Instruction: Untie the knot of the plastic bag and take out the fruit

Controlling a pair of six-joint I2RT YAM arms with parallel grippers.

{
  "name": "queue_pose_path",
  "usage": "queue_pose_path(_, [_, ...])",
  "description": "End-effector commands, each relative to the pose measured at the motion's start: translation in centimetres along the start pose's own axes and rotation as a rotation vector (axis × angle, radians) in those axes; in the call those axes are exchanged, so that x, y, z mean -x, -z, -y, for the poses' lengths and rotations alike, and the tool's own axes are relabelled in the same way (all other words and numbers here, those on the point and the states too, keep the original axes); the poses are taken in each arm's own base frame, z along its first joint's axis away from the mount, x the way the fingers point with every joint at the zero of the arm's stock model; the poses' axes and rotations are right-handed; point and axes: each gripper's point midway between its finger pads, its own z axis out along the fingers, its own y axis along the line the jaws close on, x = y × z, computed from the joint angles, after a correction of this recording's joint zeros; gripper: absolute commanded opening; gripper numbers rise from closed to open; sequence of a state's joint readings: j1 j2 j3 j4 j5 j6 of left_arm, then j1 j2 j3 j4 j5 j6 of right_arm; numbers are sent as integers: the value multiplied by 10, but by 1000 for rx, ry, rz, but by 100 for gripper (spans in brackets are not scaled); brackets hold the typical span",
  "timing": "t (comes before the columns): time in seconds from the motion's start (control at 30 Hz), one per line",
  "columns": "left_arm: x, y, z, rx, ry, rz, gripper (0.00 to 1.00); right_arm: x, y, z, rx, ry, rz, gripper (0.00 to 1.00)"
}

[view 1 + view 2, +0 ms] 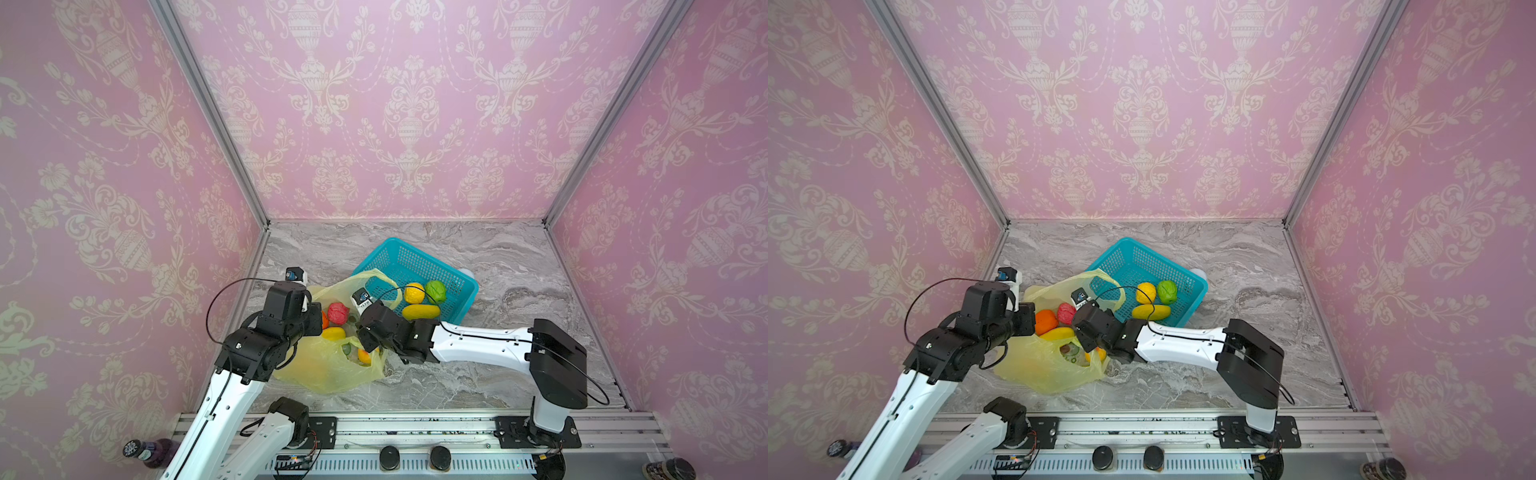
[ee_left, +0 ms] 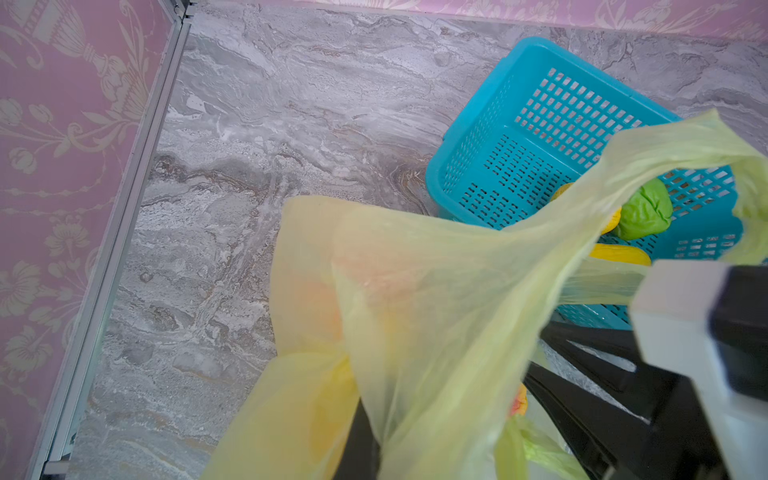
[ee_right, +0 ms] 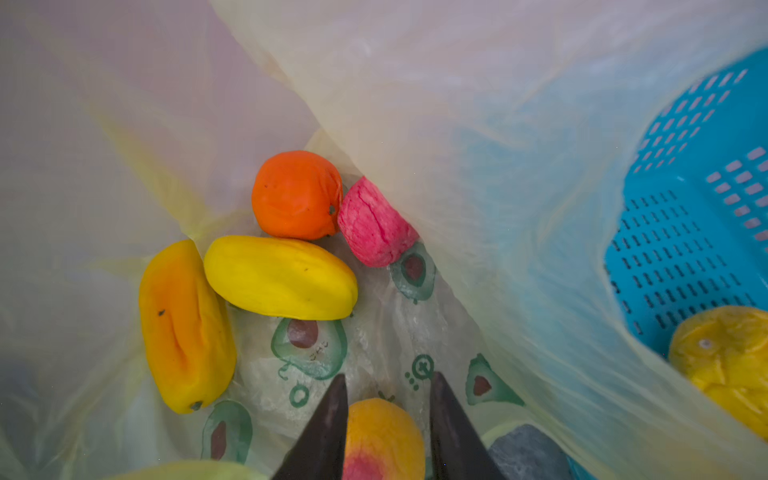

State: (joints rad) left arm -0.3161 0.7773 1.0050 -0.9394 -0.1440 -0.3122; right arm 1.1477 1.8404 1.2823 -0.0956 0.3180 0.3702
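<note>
The pale-yellow plastic bag lies open on the marble, and no knot shows. My left gripper is shut on the bag's rim and holds it up; one handle loop droops over the teal basket. My right gripper is inside the bag, its jaws part open on either side of a peach-coloured fruit. Deeper in the bag lie an orange fruit, a pink-red one and two long yellow ones. The basket holds a yellow oval, a green fruit and a long yellow one.
A small white object sits behind the basket's far right corner. Pink walls with metal frame posts close in the marble floor on three sides, and the left arm works close to the left wall. Dark bottles stand outside the front rail.
</note>
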Motion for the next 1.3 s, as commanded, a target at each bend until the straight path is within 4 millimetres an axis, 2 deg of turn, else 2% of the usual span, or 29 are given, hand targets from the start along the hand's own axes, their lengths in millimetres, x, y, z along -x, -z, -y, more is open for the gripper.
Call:
queue_pose_path(0.0, [-2, 2, -4, 12, 21, 8, 0, -20, -6, 15, -73, -41, -54, 40])
queue_pose_path(0.13, [-1, 4, -5, 14, 23, 17, 0, -24, -8, 14, -65, -58, -54, 49])
queue_pose_path(0.23, [-1, 4, -5, 13, 23, 18, 0, -31, -15, 12, -67, -49, -83, 51])
queue_pose_path(0.47, [-1, 3, -5, 13, 23, 14, 0, -51, -31, -8, -15, -27, -146, 58])
queue_pose_path(0.67, [-2, 3, -5, 14, 23, 13, 0, -72, -47, -3, -63, -18, -205, 75])
queue_pose_path(0.93, [-2, 2, -5, 15, 24, 12, 0, -86, -62, 1, -106, -2, -253, 81])
queue_pose_path(1.03, [-2, 2, -5, 15, 22, 12, 0, -87, -63, 2, -112, 2, -256, 78])
queue_pose_path(1.1, [-2, 2, -5, 17, 23, 10, 0, -83, -61, 0, -102, -3, -245, 68])
queue_pose_path(1.17, [-1, 3, -5, 16, 22, 13, 0, -77, -56, -1, -94, -8, -228, 60])
queue_pose_path(1.27, [-2, 2, -5, 16, 23, 11, 0, -62, -46, 0, -88, -5, -187, 56])
